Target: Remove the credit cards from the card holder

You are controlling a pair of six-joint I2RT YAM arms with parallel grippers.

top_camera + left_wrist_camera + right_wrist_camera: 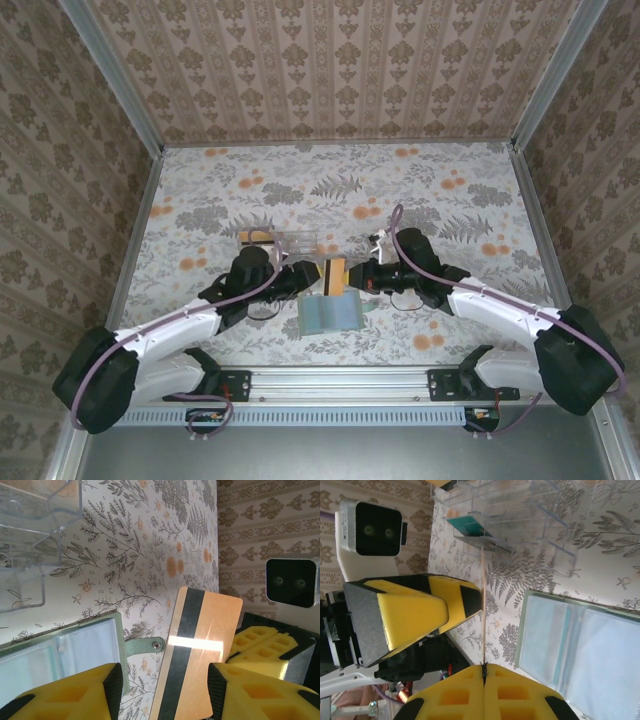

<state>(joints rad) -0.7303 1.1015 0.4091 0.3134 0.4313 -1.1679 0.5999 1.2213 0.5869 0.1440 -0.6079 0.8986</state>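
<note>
Inside clear tray (555, 530), teal card (469, 524).

No legible text, labels, numbers, signs
</note>
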